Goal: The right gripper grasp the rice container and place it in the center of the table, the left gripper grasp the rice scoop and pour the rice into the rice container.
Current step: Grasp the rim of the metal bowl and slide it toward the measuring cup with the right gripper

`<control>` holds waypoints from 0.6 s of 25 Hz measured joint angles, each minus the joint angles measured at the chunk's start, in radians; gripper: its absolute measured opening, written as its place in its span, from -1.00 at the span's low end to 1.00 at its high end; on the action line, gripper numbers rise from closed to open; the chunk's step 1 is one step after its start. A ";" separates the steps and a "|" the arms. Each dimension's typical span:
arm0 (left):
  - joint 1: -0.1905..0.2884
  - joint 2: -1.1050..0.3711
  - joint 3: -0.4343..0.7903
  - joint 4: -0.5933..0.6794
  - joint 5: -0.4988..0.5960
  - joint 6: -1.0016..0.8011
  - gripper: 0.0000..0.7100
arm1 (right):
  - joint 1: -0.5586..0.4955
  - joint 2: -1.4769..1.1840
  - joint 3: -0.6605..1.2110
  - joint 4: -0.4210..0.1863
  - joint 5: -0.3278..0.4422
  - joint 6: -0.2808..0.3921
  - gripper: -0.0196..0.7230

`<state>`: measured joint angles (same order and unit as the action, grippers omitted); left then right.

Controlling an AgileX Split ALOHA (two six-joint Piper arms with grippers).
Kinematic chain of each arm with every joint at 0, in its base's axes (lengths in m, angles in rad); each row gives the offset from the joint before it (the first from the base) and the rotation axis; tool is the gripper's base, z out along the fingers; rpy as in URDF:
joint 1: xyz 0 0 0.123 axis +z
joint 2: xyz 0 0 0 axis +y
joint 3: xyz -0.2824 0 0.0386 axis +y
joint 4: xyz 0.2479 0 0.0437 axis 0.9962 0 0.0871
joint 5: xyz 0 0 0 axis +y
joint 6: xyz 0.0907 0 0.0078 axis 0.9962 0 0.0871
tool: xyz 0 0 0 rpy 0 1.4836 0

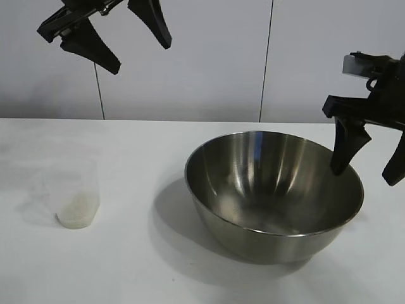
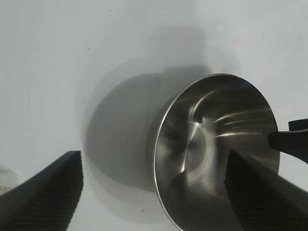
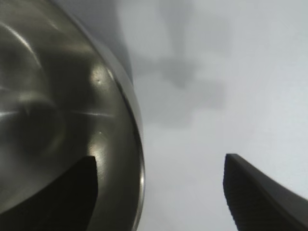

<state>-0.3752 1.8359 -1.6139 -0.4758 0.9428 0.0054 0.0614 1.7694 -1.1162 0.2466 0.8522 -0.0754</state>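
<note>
- At the left we see the rice scoop (image 1: 77, 195) upright on the table (image 1: 126, 266), mouth up, its clear walls faint; rice (image 1: 76, 215) fills the bottom.
- The left gripper (image 1: 139, 54) hangs spread above.
- The rice container (image 1: 273, 193) sits centre-right, mouth up.
- The right gripper (image 1: 370, 171), spread, straddles its right rim, partly cut off.

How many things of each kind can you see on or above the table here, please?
Steel bowl: 1
Clear plastic scoop holding rice: 1
Black robot pincers: 2, the left pincer raised and open, the right pincer open astride the bowl's rim
Total: 4
</note>
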 joint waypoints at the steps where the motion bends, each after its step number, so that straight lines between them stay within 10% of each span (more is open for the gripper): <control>1: 0.000 0.000 0.000 0.000 0.000 0.000 0.65 | 0.000 0.016 0.002 0.015 -0.018 -0.008 0.41; 10: 0.000 0.000 0.000 0.000 -0.004 -0.005 0.65 | 0.001 0.141 0.004 0.116 -0.108 -0.042 0.36; 15: 0.000 0.000 0.000 0.000 -0.004 -0.005 0.65 | 0.001 0.144 0.004 0.179 -0.114 -0.093 -0.64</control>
<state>-0.3752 1.8359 -1.6139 -0.4758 0.9388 0.0000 0.0624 1.9139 -1.1119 0.4258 0.7387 -0.1685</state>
